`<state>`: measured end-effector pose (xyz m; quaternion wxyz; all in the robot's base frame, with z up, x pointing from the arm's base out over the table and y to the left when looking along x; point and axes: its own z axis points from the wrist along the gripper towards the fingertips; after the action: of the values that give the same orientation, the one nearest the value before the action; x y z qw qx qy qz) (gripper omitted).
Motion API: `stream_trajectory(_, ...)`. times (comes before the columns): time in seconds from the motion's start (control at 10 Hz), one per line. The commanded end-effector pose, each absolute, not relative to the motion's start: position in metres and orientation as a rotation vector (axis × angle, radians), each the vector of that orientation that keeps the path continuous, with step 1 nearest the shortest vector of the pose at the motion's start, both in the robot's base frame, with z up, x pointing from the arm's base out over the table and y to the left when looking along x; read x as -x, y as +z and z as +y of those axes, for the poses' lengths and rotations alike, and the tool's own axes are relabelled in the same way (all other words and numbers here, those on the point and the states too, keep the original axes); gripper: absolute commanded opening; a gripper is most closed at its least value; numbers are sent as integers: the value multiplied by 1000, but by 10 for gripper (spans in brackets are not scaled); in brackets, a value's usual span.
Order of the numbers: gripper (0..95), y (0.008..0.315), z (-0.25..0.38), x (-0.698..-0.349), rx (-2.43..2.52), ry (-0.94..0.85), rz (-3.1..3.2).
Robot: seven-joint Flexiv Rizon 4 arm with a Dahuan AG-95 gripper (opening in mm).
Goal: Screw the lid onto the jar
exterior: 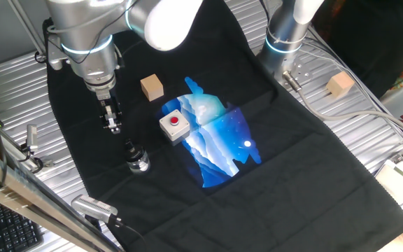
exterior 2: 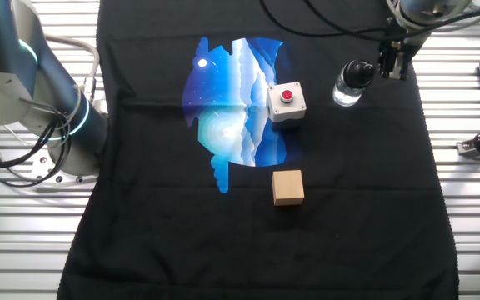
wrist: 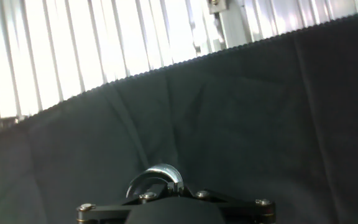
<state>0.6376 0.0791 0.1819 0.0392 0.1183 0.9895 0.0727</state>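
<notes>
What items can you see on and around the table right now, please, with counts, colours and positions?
jar: one, clear, on the black cloth beside the pincer
lid: one, black, sitting on the jar
button box: one, white with red button, on the blue print
wooden cube: one, tan, on the cloth
second wooden cube: one, tan, on the metal table
cloth: one, black with blue print
pincer: one, dark, apart from the jar, holding nothing

Open cloth (exterior: 82,150) surrounds the jar (exterior: 138,160); the button box (exterior: 174,125) stands nearby, the cube (exterior: 152,87) farther off.
</notes>
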Motion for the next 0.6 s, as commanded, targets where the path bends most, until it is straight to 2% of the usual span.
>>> stream_trajectory(0.1,0,182,79,-637,-389,209,3024)
stream_trajectory(0.6,0,183,82,-633,-378,160,2993)
